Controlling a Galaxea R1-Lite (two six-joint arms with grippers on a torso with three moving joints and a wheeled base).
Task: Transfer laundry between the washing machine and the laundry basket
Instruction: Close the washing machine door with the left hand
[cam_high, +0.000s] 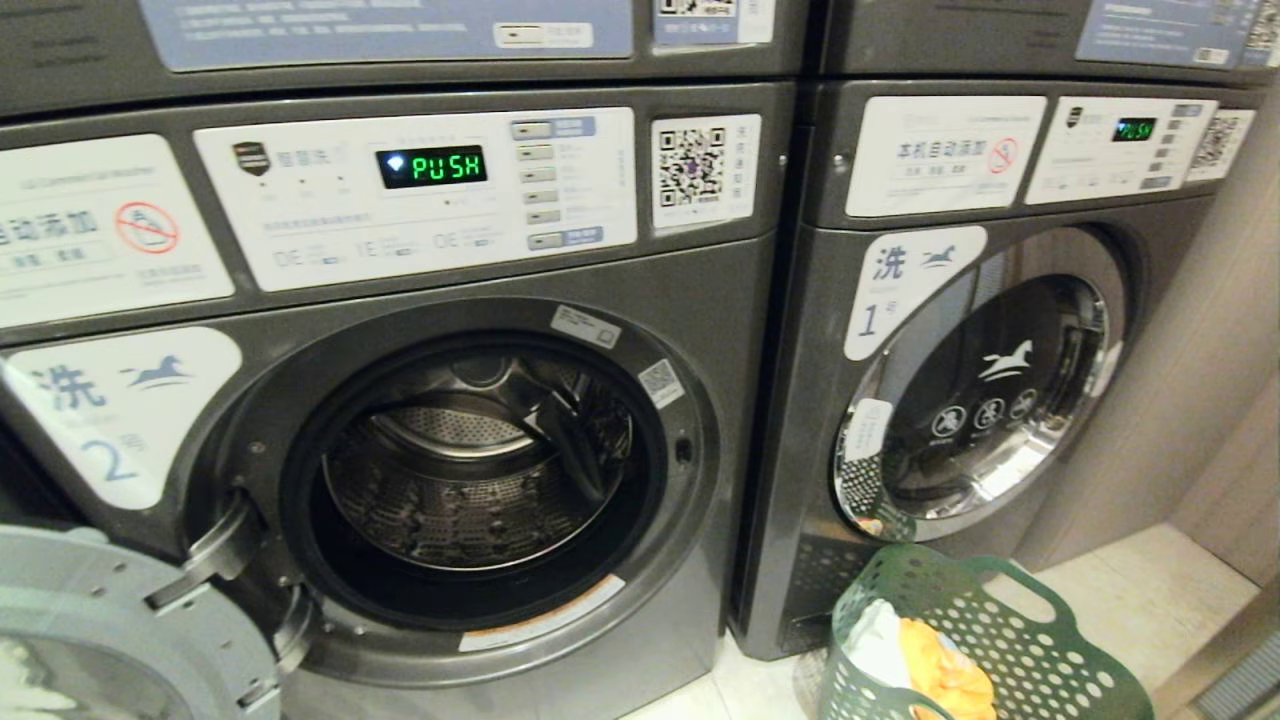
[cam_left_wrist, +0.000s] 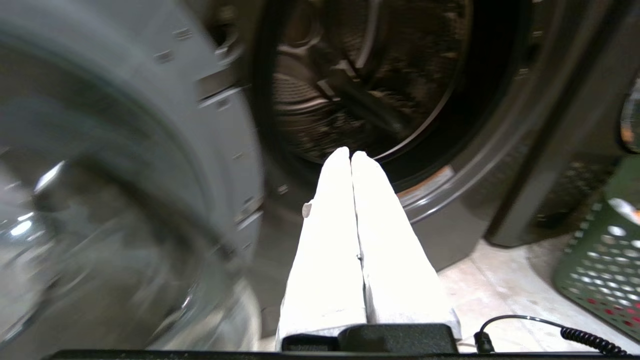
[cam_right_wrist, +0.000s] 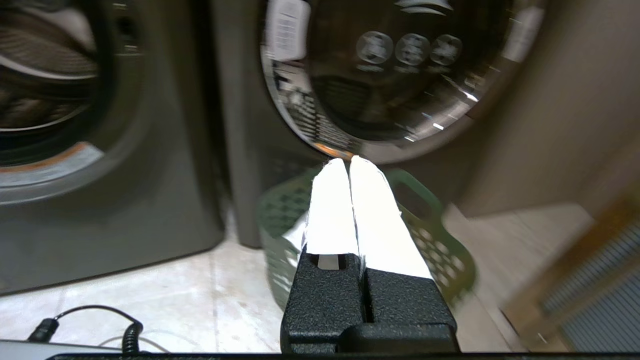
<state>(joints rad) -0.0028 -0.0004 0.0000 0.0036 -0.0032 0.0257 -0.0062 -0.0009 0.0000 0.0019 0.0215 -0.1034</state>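
Basket (cam_high: 1000, 640) with clothes (cam_high: 940, 670) low right, near right gripper (cam_right_wrist: 350, 161); open washer (cam_high: 480, 470) left, facing left gripper (cam_left_wrist: 351, 154). Both pressed together, empty.

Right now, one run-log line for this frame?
phase: pre-pick | left end effector: shut, empty | right end effector: shut, empty | grey front-loading washer drum: open, empty | green perforated plastic basket: holds laundry

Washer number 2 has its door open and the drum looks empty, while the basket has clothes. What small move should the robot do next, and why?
Probably open the right claw and lower it toward the green laundry basket. Both claws are shut and empty, the left claw facing the open drum. White and yellow laundry lies in the basket, right below the right claw.
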